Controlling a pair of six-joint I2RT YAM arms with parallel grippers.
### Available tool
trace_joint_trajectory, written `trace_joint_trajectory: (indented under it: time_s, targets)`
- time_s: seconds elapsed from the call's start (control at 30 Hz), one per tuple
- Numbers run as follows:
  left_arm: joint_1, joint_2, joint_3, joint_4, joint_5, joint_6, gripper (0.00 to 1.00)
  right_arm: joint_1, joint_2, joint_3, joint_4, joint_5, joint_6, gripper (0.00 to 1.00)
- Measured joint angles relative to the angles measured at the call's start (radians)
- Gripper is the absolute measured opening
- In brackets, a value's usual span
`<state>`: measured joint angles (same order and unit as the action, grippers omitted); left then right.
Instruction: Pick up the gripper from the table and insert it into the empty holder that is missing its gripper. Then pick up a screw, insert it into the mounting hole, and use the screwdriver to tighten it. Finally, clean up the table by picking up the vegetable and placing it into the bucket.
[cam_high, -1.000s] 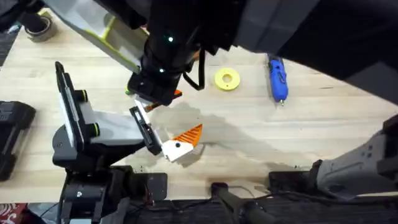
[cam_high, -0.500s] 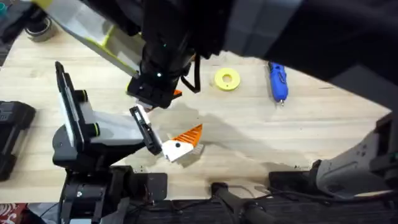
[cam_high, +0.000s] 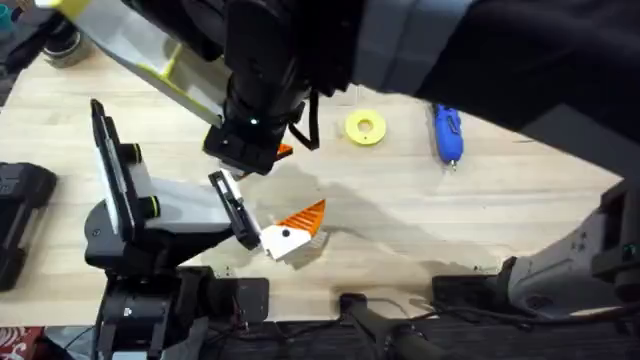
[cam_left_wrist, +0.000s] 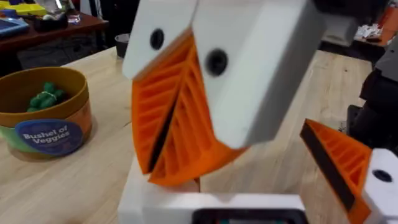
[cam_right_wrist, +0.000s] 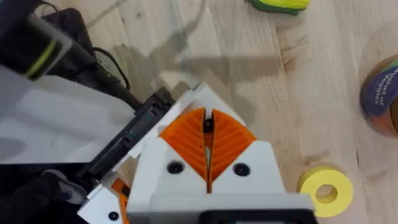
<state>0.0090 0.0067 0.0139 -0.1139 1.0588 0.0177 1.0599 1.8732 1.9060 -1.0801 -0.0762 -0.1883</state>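
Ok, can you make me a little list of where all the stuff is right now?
right claw: shut, orange pads together
left claw: low, near the front of the table
screwdriver: lying on the table, beside the yellow disc
bucket: upright, dark green pieces inside
vegetable: on the table, not in the bucket

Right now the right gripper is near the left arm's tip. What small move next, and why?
Probably ease the right gripper slowly toward the holder. Its pads are shut and it hangs close to that white bracket. I can't tell what it holds, so check the grip as it closes in.
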Motion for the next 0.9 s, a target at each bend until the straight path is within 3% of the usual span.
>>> trace_joint_trajectory:
  time_s: [0.07, 0.27, 0.3, 0.7, 0.9]
  targets:
    - [0.000, 0.000, 0.000, 0.000, 0.000, 0.000, 0.986, 0.000, 0.000, 0.000, 0.000, 0.000, 0.001, 0.015]
    - [0.001, 0.000, 0.000, 0.000, -0.002, -0.012, 0.985, -0.022, -0.001, 0.000, -0.003, 0.045, 0.001, 0.906]
    - [0.001, 0.000, 0.000, 0.000, -0.001, -0.014, 0.986, -0.029, -0.002, 0.000, -0.002, 0.049, 0.000, 0.968]
    - [0.001, 0.000, 0.000, 0.001, 0.002, -0.001, 0.985, -0.043, -0.055, -0.005, 0.006, 0.019, 0.000, 0.995]
    - [0.001, 0.000, 0.000, 0.001, 0.003, 0.002, 0.986, -0.154, -0.181, -0.005, 0.006, 0.007, 0.000, 0.996]
